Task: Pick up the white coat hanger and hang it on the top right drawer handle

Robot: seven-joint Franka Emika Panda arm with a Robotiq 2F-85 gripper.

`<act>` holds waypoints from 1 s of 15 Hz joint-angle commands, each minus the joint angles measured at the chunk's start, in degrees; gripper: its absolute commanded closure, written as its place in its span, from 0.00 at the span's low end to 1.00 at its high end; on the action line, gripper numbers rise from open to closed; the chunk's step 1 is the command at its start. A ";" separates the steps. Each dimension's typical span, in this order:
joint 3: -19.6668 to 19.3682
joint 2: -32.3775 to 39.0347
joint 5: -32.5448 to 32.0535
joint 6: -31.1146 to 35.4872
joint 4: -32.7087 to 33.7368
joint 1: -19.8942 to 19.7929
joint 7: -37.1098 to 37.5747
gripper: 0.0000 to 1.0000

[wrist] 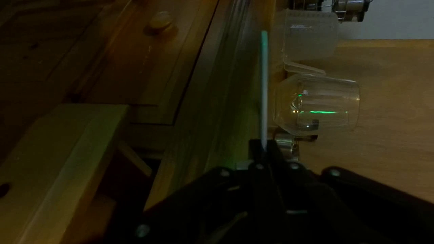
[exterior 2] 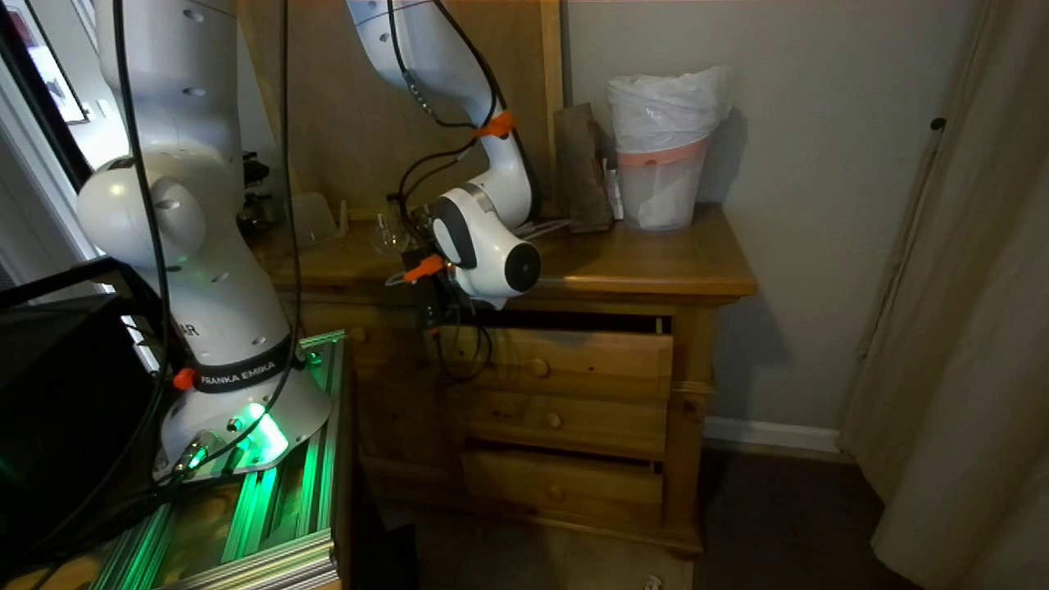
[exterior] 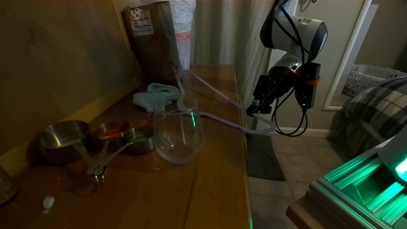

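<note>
The white coat hanger [exterior: 217, 91] reaches over the dresser's front edge in an exterior view, its rounded end out past the top and its far part by the paper bag. My gripper [exterior: 254, 112] is shut on that outer end. Seen edge-on in the wrist view, the hanger [wrist: 264, 88] is a thin pale bar rising from between the pressed-together fingertips of the gripper [wrist: 263, 147]. The top right drawer handle is a round wooden knob [exterior 2: 538, 368] on a slightly pulled-out drawer, lower than the gripper. The arm covers most of the hanger in the other exterior view.
On the dresser top [exterior: 219, 190] stand a clear drinking glass, metal measuring cups [exterior: 65, 140], a pale cloth [exterior: 155, 95] and a paper bag [exterior: 152, 47]. A lined bin [exterior 2: 664, 156] is at the far end. The bottom drawer [exterior 2: 565, 483] also stands ajar.
</note>
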 commanded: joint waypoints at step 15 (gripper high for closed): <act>-5.90 -8.12 -9.24 -8.54 -8.05 -6.47 -10.35 0.95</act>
